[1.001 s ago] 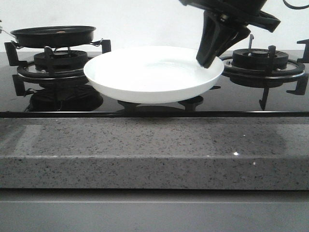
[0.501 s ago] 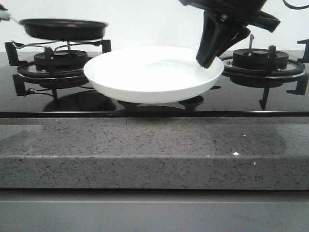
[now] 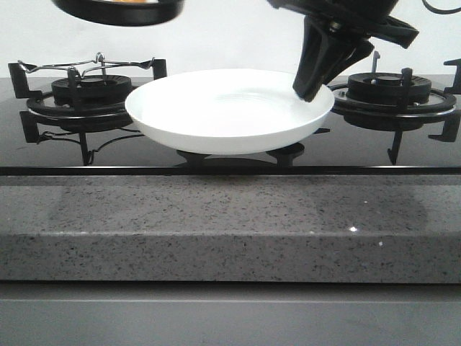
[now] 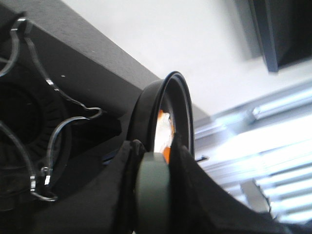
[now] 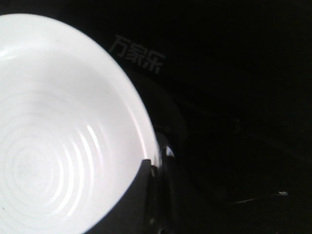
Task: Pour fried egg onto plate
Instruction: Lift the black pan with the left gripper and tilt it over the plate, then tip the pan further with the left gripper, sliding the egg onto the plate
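The white plate [image 3: 223,108] is held level above the black hob, between the two burners. My right gripper [image 3: 308,88] is shut on its right rim. The right wrist view shows the plate [image 5: 58,146] with nothing on it and the right gripper [image 5: 155,195] clamped over its edge. The black frying pan [image 3: 119,11] hangs high at the top left, above the plate's left edge and partly cut off. In the left wrist view my left gripper [image 4: 153,168] is shut on the pan's grey-green handle [image 4: 152,195]. The fried egg [image 4: 163,127] shows as a white and orange sliver inside the pan [image 4: 146,112].
The left burner [image 3: 90,90] with a wire pan support [image 3: 86,66] stands under the raised pan. The right burner [image 3: 389,90] is behind my right gripper. A speckled grey stone counter edge [image 3: 230,223] runs along the front.
The pan has risen off the left burner and moved up and to the right, to the top of the front view. The plate and my right gripper have not moved.
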Robot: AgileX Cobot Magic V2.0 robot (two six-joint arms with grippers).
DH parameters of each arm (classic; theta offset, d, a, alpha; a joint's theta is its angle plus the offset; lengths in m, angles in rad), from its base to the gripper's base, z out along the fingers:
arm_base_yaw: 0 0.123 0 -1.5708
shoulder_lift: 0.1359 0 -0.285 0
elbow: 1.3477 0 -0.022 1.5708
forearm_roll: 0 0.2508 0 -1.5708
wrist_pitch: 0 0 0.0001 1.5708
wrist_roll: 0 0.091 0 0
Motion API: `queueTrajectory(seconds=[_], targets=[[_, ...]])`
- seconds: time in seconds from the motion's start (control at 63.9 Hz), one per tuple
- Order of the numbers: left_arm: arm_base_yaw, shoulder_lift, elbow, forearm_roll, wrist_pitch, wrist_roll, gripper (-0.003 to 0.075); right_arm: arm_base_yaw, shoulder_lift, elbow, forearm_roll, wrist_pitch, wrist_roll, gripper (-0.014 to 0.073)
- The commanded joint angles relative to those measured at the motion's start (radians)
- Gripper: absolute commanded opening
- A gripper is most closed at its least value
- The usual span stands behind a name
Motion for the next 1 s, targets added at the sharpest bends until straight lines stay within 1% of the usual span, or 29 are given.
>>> queueTrajectory(seconds=[0.0,0.109,0.266,0.469,0.61,0.704,0.985], targets=[[-0.051,-0.098,-0.034,-0.08,0.004,0.061,-0.0019,0.0,-0.05,-0.021,0.016,-0.021,-0.013,-0.006],[-0.12,-0.167,-0.034,-0.017,-0.093,0.105,-0.0019,0.0,-0.05,-0.021,0.016,-0.021,-0.013,-0.006],[-0.229,-0.262,-0.034,0.146,-0.278,0.105,-0.0019,0.0,-0.05,-0.021,0.016,-0.021,-0.013,-0.006],[-0.357,-0.34,-0.032,0.287,-0.387,0.105,-0.0019,0.0,-0.05,-0.021,0.016,-0.021,-0.013,-0.006],[-0.471,-0.38,-0.028,0.419,-0.496,0.105,-0.0019,0.0,-0.05,-0.021,0.016,-0.021,-0.013,-0.006],[-0.561,-0.409,-0.007,0.529,-0.601,0.105,-0.0019,0.0,-0.05,-0.021,0.016,-0.021,-0.013,-0.006],[-0.796,-0.476,0.124,0.776,-0.933,0.105,-0.0019,0.0,-0.05,-0.021,0.016,-0.021,-0.013,-0.006]])
